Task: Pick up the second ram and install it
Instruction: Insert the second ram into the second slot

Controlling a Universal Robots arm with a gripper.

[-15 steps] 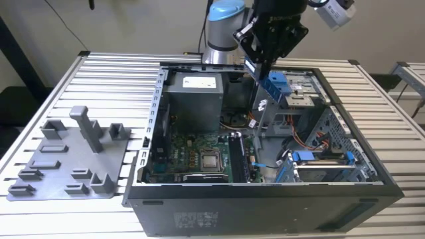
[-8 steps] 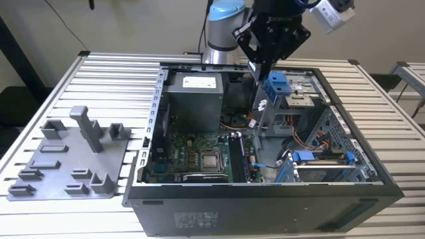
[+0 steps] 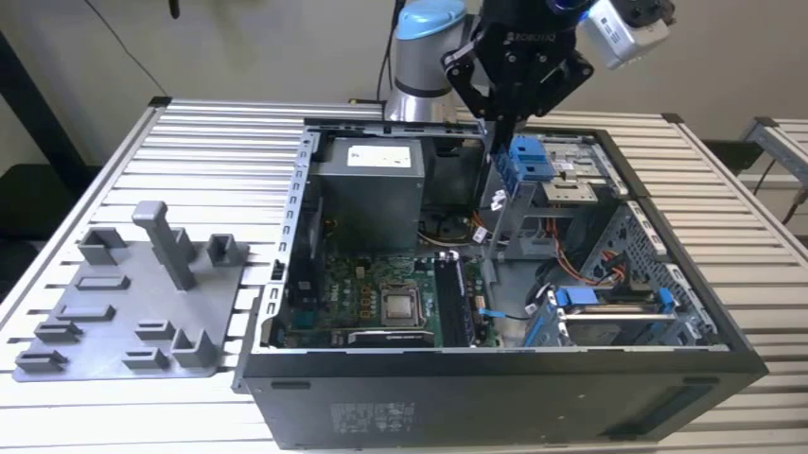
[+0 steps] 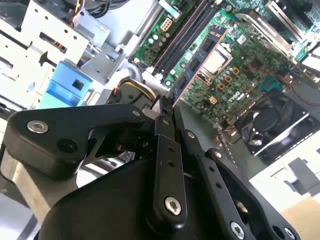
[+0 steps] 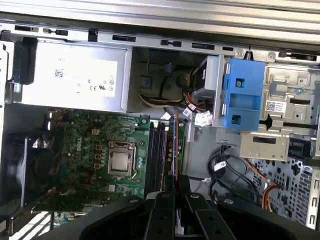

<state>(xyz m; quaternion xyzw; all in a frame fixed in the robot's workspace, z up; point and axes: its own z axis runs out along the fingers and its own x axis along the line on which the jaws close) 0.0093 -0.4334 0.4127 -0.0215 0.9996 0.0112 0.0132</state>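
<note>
My gripper (image 3: 490, 115) hangs over the open computer case (image 3: 505, 364), shut on the second ram (image 3: 486, 165). The ram is a thin dark stick that hangs on edge below the fingers. In the first wrist view I see it edge-on: the ram (image 4: 197, 62) reaches from the closed fingertips (image 4: 161, 111) toward the motherboard, and the ram (image 5: 176, 147) is off to the side of the black memory slots (image 5: 159, 152). The memory slots (image 3: 449, 301) lie beside the CPU socket (image 3: 401, 305), well below the stick's lower end. The gripper (image 5: 176, 184) stands above the case's inside.
A blue drive bracket (image 3: 528, 159) and metal drive cage stand close to the exterior view's right of the ram. The power supply (image 3: 366, 184) is at the back. A grey holder plate (image 3: 127, 303) with upright blocks lies on the slatted table at the exterior view's left.
</note>
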